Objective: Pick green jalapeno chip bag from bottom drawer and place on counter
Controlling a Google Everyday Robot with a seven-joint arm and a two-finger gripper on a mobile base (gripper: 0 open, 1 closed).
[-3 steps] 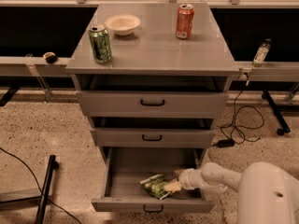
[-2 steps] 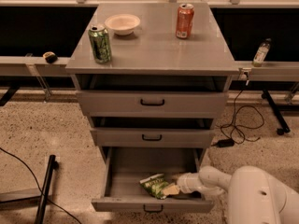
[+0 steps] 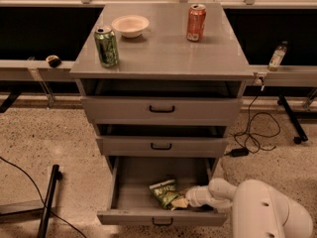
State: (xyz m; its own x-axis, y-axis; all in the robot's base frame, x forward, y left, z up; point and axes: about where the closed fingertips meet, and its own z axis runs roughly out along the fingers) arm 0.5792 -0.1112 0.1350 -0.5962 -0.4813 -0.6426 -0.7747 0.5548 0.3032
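The robot's big white arm (image 3: 270, 209) reaches in from the near right, over the right end of the bottom drawer (image 3: 163, 217), which is pulled out toward the near side. The gripper (image 3: 182, 201) is low inside that drawer, close behind its front wall. The gripper is about half open and closing; it cannot be told from here whether it is pinching the bag. The green jalapeno chip bag (image 3: 162, 191) lies tilted up on the drawer floor, in the middle and a little to the right; it is just to the left of the gripper, and its near right corner seems to touch the gripper's tip. The bag looks thin and crinkly, so it may slip out if only a corner is caught; a push from the right may just slide it left or farther back. When the arm lifts, it or the bag may bump the middle drawer (image 3: 161, 145), which hangs over the far part of the open one; the top drawer (image 3: 161, 109) is above that. Farthest off is the counter (image 3: 163, 53); a green can (image 3: 107, 46) stands at its near left, a bowl (image 3: 130, 25) behind it and a red can (image 3: 196, 22) at the far right. The bag should probably go on the bare near right part, or a can may get knocked over.
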